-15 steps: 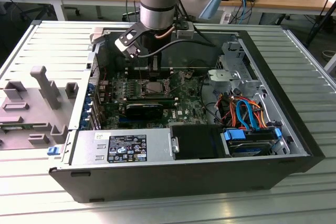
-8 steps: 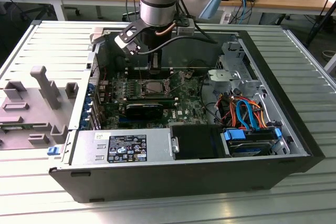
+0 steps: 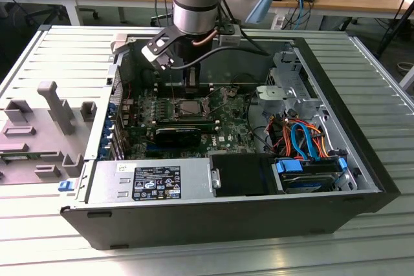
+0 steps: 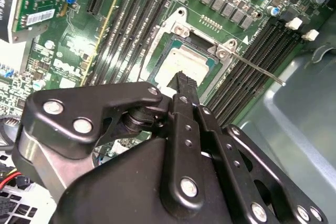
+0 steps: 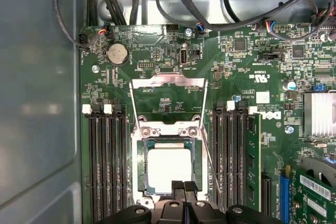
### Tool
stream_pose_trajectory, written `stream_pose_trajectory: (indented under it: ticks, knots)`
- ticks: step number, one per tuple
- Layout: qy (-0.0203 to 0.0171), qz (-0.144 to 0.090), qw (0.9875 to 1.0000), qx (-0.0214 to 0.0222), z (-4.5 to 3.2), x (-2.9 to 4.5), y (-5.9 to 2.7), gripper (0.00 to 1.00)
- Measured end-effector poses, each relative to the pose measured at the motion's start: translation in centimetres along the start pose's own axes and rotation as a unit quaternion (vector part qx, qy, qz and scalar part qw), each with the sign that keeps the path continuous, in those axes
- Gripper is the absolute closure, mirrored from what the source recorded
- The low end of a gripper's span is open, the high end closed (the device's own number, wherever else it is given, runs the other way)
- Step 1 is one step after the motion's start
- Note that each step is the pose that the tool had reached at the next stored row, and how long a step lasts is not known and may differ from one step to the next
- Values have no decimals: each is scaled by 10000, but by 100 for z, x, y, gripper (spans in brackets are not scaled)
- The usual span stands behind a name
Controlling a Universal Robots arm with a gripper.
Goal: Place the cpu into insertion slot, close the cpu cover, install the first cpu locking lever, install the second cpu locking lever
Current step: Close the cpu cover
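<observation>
Chip (image 5: 173, 167) sits in socket (image 5: 140, 167), mid-frame in the exterior view. Cover (image 5: 168, 81) is raised for access. Gripper (image 5: 184, 186) is at the chip edge, jaws closed and empty.

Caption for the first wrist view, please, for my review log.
The shut gripper at the edge of the cpu, which lies in the insertion slot, with the cpu cover swung open.

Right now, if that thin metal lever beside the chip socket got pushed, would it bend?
The locking lever is a thin metal rod, so it would probably flex slightly and spring back. One end sits at the insertion slot, so a push likely swings it rather than sliding it.
</observation>
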State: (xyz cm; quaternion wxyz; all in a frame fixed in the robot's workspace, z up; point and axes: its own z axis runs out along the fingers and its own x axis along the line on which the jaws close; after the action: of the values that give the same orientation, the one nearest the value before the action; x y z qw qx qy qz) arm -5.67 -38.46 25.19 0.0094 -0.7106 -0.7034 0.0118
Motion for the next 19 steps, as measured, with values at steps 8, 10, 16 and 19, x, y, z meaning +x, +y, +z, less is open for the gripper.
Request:
stream_pose_trajectory:
  ticks: [8,10,16,19]
  knots:
    - [5,-19,10000,3,-27,-12,119,89]
    - [4,-18,10000,4,-31,-11,122,89]
    - [7,-18,10000,4,-70,-12,122,89]
    - [8,-18,10000,4,-87,-12,123,89]
